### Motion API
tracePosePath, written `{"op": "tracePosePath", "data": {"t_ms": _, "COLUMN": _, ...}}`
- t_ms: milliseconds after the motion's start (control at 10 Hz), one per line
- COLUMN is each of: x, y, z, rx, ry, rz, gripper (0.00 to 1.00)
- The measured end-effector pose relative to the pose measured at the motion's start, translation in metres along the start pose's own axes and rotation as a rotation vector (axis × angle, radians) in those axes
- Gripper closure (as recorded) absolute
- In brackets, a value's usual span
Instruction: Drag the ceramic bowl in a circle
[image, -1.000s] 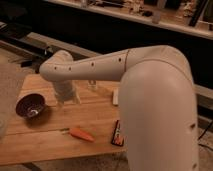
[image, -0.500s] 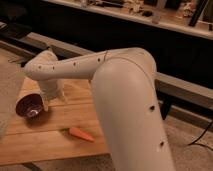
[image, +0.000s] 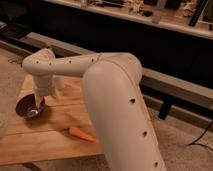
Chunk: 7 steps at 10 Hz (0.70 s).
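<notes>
Maroon and glossy, the ceramic bowl (image: 25, 106) sits on the wooden table (image: 30, 145), at the left middle of the frame. My gripper (image: 36, 105) hangs straight down over the bowl's right half, fingers spread, tips above the rim. I cannot tell whether they touch it. An orange carrot (image: 81, 134) lies well apart, toward lower centre.

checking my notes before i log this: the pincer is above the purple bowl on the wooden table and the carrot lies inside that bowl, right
Not quite. The carrot is not inside the purple bowl. It lies on the wooden table, apart from the bowl, as the camera view shows. The rest holds: the pincer is above the purple bowl on the wooden table.
</notes>
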Motion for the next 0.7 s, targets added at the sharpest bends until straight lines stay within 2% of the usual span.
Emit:
{"op": "tracePosePath", "data": {"t_ms": 300, "x": -0.008, "y": 0.010, "z": 0.023, "rx": 0.005, "ry": 0.019, "rz": -0.030, "gripper": 0.35}}
{"op": "tracePosePath", "data": {"t_ms": 700, "x": -0.013, "y": 0.018, "z": 0.052, "rx": 0.051, "ry": 0.034, "rz": -0.078, "gripper": 0.36}}
